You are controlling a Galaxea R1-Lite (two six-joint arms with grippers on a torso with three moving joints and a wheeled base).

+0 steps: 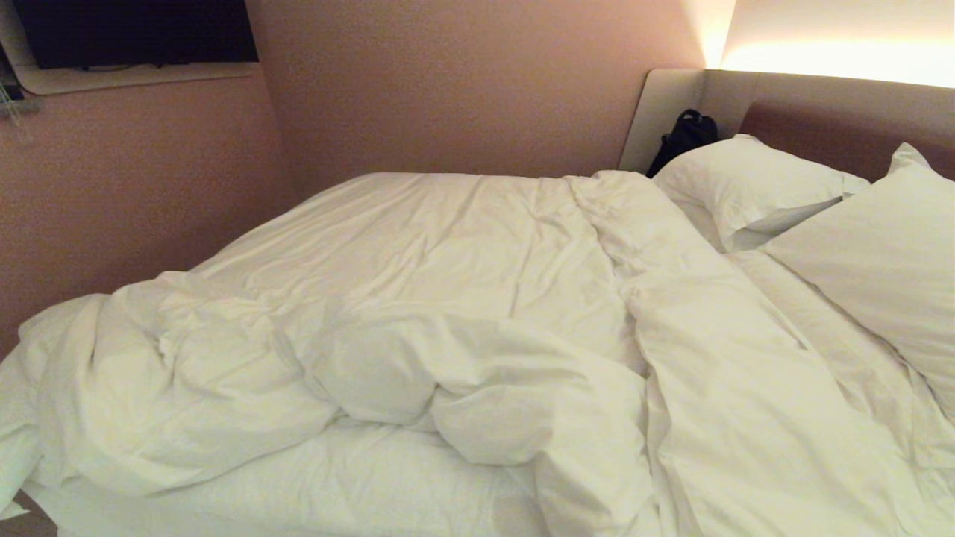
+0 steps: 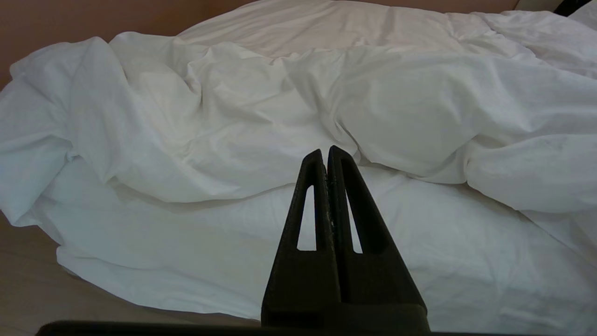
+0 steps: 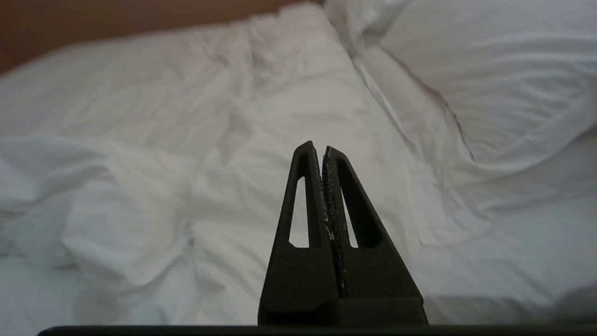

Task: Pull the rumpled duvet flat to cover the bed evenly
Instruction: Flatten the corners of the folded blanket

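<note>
The white duvet lies rumpled on the bed, bunched in thick folds along the near side and toward the left corner, with a long ridge running back toward the pillows. Neither gripper shows in the head view. In the left wrist view my left gripper is shut and empty, held short of the bunched duvet over the flat sheet. My right gripper is also shut and empty, above the creased duvet.
Two plump pillows lie at the right by the padded headboard. A black bag sits in the far corner. Walls close the far and left sides. A dark screen hangs on the left wall.
</note>
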